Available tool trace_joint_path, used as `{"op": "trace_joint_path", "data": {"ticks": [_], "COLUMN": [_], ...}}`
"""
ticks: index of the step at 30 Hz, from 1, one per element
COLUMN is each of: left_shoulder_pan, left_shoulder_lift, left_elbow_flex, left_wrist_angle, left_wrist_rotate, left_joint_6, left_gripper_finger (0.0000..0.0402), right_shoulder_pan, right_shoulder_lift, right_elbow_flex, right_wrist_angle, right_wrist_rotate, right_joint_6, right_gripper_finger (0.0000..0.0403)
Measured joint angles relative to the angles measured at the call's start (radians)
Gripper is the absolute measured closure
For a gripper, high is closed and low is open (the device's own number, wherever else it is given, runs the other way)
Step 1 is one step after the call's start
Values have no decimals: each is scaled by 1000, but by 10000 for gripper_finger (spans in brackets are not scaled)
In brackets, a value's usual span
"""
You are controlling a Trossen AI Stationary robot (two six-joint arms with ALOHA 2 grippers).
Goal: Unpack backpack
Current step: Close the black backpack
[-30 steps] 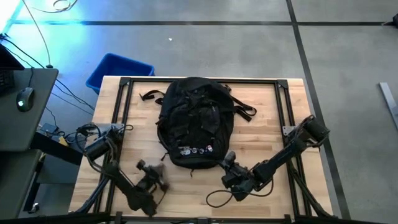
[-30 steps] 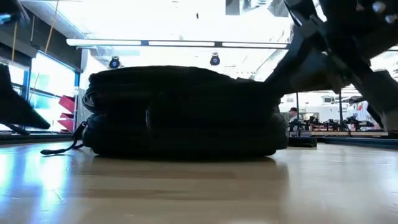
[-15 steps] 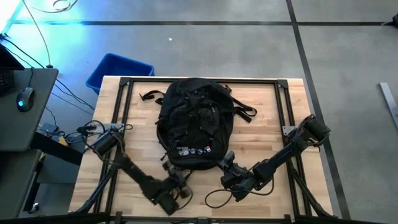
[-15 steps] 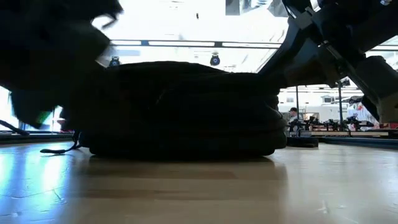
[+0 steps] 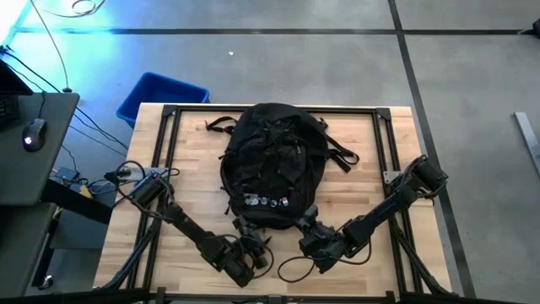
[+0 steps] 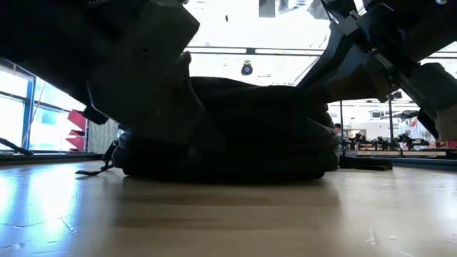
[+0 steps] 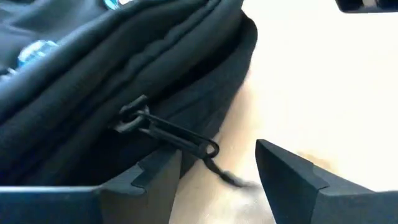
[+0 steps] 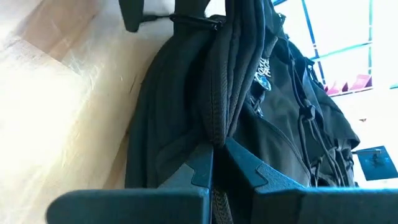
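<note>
Since a second ago, your left arm has swung in from the table's left front area, and the left gripper (image 5: 251, 251) is now sitting at the near edge of the backpack (image 5: 274, 160), just beside its bottom seam. Over that same second the backpack has slid a little toward the right and the far side of the table (image 5: 396, 169).

You are seeing, in the left wrist view, the left gripper's fingers (image 7: 289, 171) standing well apart with nothing between them but bare wood, and a zipper pull (image 7: 171, 132) hanging off the bag's edge just ahead of the gap. The left gripper is holding nothing.

Your right gripper (image 5: 310, 221) is pressing in at the backpack's near right corner. In the right wrist view its two fingers (image 8: 239, 158) are meeting tightly, pinched on a fold of the bag's black fabric beside a zipper line.

You are looking at the backpack lying flat near the middle of the table, with its row of small pins (image 5: 266, 201) facing up near the front edge and its straps (image 5: 339, 154) trailing out on both sides at the far end.
</note>
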Motion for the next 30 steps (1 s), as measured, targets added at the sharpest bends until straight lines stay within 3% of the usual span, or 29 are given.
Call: {"op": "trace_joint_path", "data": {"ticks": [8, 17, 21, 27, 30], "left_shoulder_pan": [32, 37, 12, -30, -39], "left_shoulder_lift": [0, 0, 0, 0, -1], "left_elbow_flex": [1, 1, 2, 4, 4], "left_wrist_angle": [-42, -194, -357, -696, -766], "left_wrist_rotate": [-92, -131, -113, -95, -57], "left_joint_6": [-56, -193, -342, -715, -770], "left_gripper_finger": [252, 392, 398, 401, 401], "right_shoulder_pan": [0, -1, -1, -3, -3], "right_shoulder_lift": [0, 0, 0, 0, 0], "right_elbow_flex": [0, 0, 0, 3, 3], "right_wrist_angle": [1, -2, -9, -26, -30], "right_wrist_rotate": [1, -2, -12, -58, -65], "right_joint_6": [3, 3, 21, 25, 25], "right_gripper_finger": [400, 400, 400, 400, 400]}}
